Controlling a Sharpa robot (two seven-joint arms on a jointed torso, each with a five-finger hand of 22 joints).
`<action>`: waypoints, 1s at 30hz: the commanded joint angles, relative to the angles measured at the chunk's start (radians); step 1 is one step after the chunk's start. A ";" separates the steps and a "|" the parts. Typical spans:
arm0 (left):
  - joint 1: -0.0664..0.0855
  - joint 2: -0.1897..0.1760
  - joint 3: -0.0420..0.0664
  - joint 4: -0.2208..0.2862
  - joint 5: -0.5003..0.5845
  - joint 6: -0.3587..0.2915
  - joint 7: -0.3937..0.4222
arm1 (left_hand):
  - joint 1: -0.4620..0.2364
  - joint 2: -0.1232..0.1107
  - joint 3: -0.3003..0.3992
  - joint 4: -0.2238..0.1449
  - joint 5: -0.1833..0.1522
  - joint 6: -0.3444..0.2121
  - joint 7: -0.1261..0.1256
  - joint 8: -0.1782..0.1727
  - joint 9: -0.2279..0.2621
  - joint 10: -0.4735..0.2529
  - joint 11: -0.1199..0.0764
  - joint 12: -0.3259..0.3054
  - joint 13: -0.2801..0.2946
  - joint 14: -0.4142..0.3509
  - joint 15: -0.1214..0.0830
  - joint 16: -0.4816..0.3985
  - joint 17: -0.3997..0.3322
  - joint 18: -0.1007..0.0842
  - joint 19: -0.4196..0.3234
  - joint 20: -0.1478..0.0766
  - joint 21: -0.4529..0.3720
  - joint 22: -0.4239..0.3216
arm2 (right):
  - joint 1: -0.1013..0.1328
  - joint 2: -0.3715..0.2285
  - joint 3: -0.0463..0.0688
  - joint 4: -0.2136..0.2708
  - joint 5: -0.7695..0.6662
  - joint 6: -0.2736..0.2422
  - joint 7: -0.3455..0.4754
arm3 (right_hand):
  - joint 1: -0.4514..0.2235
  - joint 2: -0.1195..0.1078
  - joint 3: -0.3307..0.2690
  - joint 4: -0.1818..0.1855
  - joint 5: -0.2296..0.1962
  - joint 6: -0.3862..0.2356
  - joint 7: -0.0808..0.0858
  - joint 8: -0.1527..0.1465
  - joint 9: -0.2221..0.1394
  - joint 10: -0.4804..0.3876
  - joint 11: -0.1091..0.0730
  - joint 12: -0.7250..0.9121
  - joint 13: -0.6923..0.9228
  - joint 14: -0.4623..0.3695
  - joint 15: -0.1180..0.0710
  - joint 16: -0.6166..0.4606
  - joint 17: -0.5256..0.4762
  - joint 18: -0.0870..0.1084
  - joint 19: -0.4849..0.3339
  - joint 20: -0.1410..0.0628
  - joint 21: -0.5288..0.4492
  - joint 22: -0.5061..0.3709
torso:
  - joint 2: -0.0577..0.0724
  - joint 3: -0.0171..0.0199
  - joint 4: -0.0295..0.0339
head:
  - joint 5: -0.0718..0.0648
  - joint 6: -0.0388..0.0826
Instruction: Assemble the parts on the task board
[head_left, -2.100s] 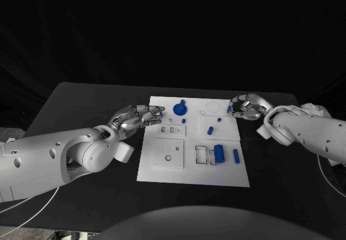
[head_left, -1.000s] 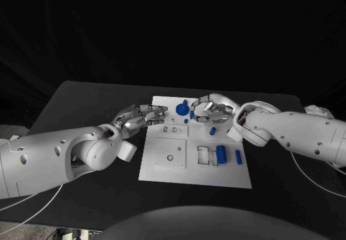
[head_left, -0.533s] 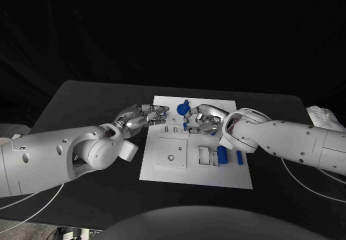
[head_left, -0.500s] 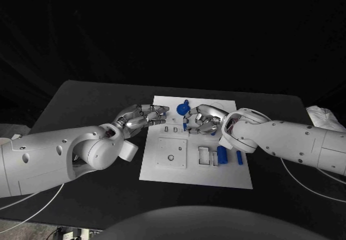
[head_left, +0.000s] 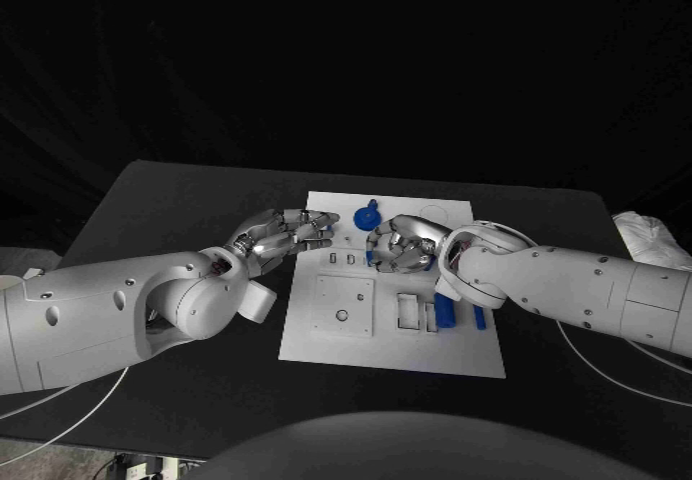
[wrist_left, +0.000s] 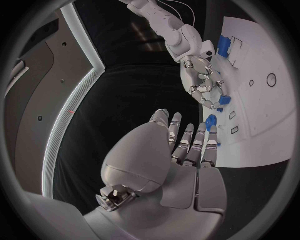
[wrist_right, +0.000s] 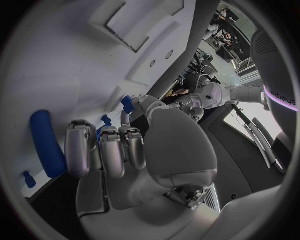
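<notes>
The white task board (head_left: 332, 335) lies mid-table. My right hand (head_left: 404, 242) hangs low over its upper middle, fingers curled down around a small blue peg (head_left: 372, 256); whether they grip it is hidden. A round blue knob (head_left: 366, 214) stands just beyond that hand. My left hand (head_left: 281, 235) hovers at the board's left edge with loosely bent fingers and nothing in it. The left wrist view shows my left hand (wrist_left: 181, 155) facing the right hand (wrist_left: 203, 82) across the board (wrist_left: 262, 100). The right wrist view shows a blue cylinder (wrist_right: 47, 142) beside my right hand (wrist_right: 131, 150).
Blue bars (head_left: 444, 310) lie beside empty slots at the board's lower right. Square recesses (head_left: 343, 303) mark the left half of the board. A crumpled white cloth (head_left: 646, 238) lies at the table's right edge. Black table surrounds the board.
My right hand swept from the board's far right corner leftward to its upper middle and rose a little. The left hand has hardly moved.
</notes>
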 joint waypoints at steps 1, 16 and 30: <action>0.000 0.003 0.001 0.003 -0.002 0.017 0.004 | -0.006 0.000 0.006 0.000 0.000 -0.006 0.039 0.004 -0.001 -0.001 0.004 0.006 0.001 0.008 -0.001 0.005 0.001 -0.013 0.009 -0.001 0.007 0.001 | -0.004 0.001 -0.001 -0.010 -0.026 0.000 0.004 | -0.011 -0.001 0.008 0.000 0.001 -0.007 0.000 -0.005 -0.005 0.106 0.004 0.004 0.263 0.106 0.006 0.003 0.263 -0.009 -0.007 0.001 -0.005 0.199 | 0.000 -0.0003 0.0002 | 0.000 0.000; 0.000 0.008 0.001 0.001 -0.002 0.021 -0.002 | -0.005 -0.001 0.007 0.001 0.000 -0.006 0.040 0.005 -0.001 0.000 0.006 0.008 0.001 0.008 -0.001 0.006 0.001 -0.012 0.009 -0.001 0.007 0.001 | -0.008 0.003 -0.001 -0.018 -0.026 0.006 0.010 | -0.016 -0.001 0.015 -0.009 -0.010 -0.034 0.001 -0.015 -0.023 0.106 0.005 0.004 0.263 0.106 0.007 0.003 0.263 -0.004 -0.027 0.003 -0.019 0.192 | -0.001 -0.0001 -0.0004 | 0.000 0.000; 0.000 0.010 0.001 0.000 -0.002 0.022 -0.007 | -0.006 -0.001 0.007 0.001 0.000 -0.006 0.040 0.005 -0.001 -0.001 0.006 0.007 0.001 0.008 -0.001 0.006 0.001 -0.012 0.009 -0.001 0.007 0.001 | -0.009 0.002 -0.001 -0.018 -0.026 0.003 0.017 | -0.017 -0.005 0.017 -0.017 -0.022 -0.046 0.002 -0.018 -0.032 0.106 0.006 0.004 0.263 0.106 0.008 0.003 0.263 -0.003 -0.035 0.004 -0.026 0.190 | -0.001 0.0001 -0.0001 | 0.000 0.000</action>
